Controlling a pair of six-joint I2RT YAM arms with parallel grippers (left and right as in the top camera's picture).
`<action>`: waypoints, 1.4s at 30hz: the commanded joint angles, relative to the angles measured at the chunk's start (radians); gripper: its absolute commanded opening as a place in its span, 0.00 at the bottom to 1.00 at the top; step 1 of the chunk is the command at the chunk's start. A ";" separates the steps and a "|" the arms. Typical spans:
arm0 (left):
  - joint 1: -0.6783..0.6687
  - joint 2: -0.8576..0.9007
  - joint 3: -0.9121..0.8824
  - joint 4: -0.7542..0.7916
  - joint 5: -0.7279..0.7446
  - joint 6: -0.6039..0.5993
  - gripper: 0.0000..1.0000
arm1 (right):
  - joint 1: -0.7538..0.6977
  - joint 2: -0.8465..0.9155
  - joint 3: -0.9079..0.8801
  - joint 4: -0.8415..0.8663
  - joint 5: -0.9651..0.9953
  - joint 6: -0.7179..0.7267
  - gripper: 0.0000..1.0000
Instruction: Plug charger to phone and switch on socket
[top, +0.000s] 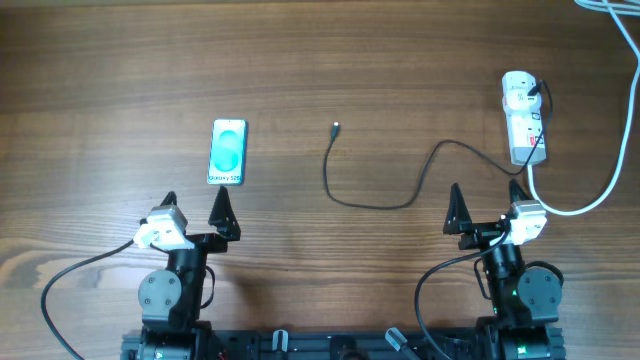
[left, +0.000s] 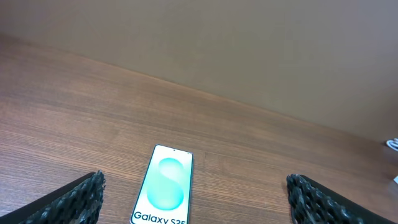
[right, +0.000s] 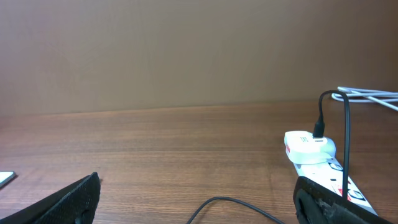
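Left gripper (top: 196, 200) and right gripper (top: 487, 198) spread wide, holding nothing.
Overhead: charger (top: 375, 205) tip lies loose, well apart from phone (top: 228, 152). Left wrist: phone just ahead. Right wrist: socket (right: 333, 171) near; a tugged cable could shift it.

**Teal screen, white strip, brown grain**

The small rectangular smartphone (top: 228, 152) shows a teal-blue screen, a pale oval graphic and a white band with dark lettering. The thin curvy cable (top: 380, 206) is black. The elongated plastic power strip (top: 524, 118) is white with a red mark, and its thick cord (top: 590, 204) is white. The wooden table (top: 120, 70) is brown and streaked with grain.
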 joint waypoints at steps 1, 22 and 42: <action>0.007 -0.005 -0.006 0.003 -0.003 0.012 1.00 | 0.000 -0.010 -0.001 0.002 -0.011 0.010 1.00; 0.007 -0.005 -0.006 0.007 -0.032 0.013 1.00 | 0.000 -0.010 -0.001 0.003 -0.012 0.011 1.00; 0.007 -0.005 -0.006 0.046 -0.028 0.013 1.00 | 0.000 -0.010 -0.001 0.010 -0.087 0.010 1.00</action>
